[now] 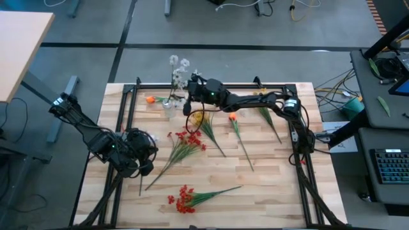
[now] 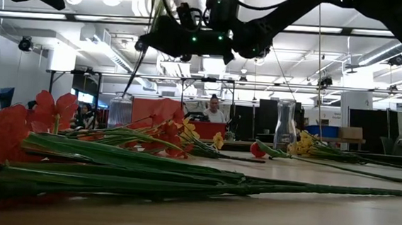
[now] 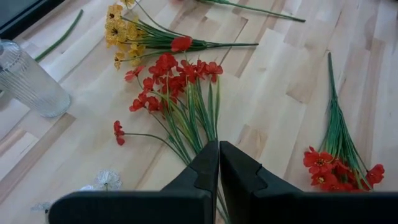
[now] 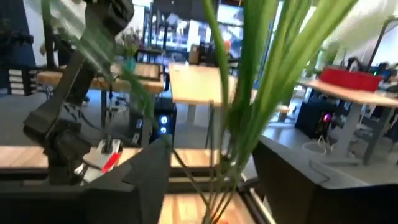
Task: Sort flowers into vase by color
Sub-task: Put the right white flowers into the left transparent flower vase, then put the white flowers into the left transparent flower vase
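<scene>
White flowers (image 1: pixel 179 64) stand in a clear vase (image 1: pixel 169 104) at the table's far edge, left of its middle. My right gripper (image 1: pixel 189 96) is high beside them and open, with green stems (image 4: pixel 233 124) rising between its fingers. On the table lie a red spray (image 1: pixel 185 140), a second red spray (image 1: pixel 185 198), a yellow one (image 1: pixel 197 118) and an orange one (image 1: pixel 233 117). My left gripper (image 3: pixel 219 163) hangs shut and holding nothing over the first red spray's stems (image 3: pixel 199 118), at the table's left. My right gripper has its fingers (image 4: pixel 149 174) on either side of the upright green stems (image 4: pixel 249 143), reaching in level from the table's right. I cannot tell whether either finger touches them.
An orange blossom (image 1: pixel 150 99) lies left of the vase, and another spray (image 1: pixel 268 115) lies at the far right. A black frame rail (image 1: pixel 211 84) runs along the far edge. Bare wood (image 1: pixel 268 185) shows at the near right. People and desks are in the room behind.
</scene>
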